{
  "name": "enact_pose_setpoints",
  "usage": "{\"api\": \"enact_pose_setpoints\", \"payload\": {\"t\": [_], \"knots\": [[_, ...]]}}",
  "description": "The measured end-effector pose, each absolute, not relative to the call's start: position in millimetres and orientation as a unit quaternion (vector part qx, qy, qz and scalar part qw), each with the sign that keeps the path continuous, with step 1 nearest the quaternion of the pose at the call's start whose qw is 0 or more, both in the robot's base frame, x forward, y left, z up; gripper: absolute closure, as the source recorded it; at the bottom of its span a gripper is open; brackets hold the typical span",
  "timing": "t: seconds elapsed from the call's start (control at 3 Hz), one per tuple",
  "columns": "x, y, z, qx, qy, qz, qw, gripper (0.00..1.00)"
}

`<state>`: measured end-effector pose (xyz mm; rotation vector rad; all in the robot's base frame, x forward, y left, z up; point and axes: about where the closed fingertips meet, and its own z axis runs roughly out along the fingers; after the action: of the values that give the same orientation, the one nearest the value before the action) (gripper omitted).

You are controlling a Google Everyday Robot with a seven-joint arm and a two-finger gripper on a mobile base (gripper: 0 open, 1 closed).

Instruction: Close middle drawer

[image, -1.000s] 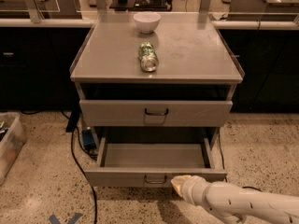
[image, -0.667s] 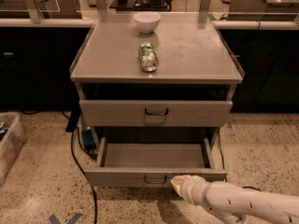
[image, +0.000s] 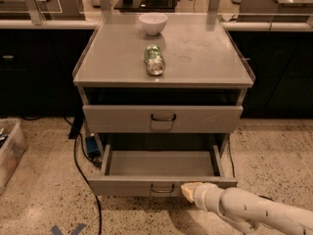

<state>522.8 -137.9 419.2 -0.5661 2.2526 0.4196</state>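
The middle drawer (image: 161, 164) is a long shallow grey tray pulled far out of the grey cabinet. Its low wide front panel (image: 122, 186) carries a small dark loop handle (image: 163, 189). The tray looks empty. My gripper (image: 189, 190) is at the end of the white arm (image: 254, 212), which comes in from the lower right. Its cream tip is against the front panel, just right of the handle. Above, the taller grey drawer front (image: 162, 119) with a dark loop handle stands slightly out.
On the cabinet top (image: 205, 58) stand a white bowl (image: 153, 23) and a green can (image: 154, 60) lying on its side. A black cable (image: 82, 170) runs over the speckled floor at the left. A clear plastic bin (image: 9, 153) stands at the far left. Dark counters are behind.
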Motion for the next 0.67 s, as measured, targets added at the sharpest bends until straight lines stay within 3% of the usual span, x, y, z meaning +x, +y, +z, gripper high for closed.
{"api": "enact_pose_setpoints", "payload": {"t": [0.33, 0.67], "knots": [[570.9, -152.7, 419.0, -0.176, 0.879, 0.185, 0.404, 1.00], [571.0, -152.7, 419.1, -0.176, 0.879, 0.185, 0.404, 1.00]]}}
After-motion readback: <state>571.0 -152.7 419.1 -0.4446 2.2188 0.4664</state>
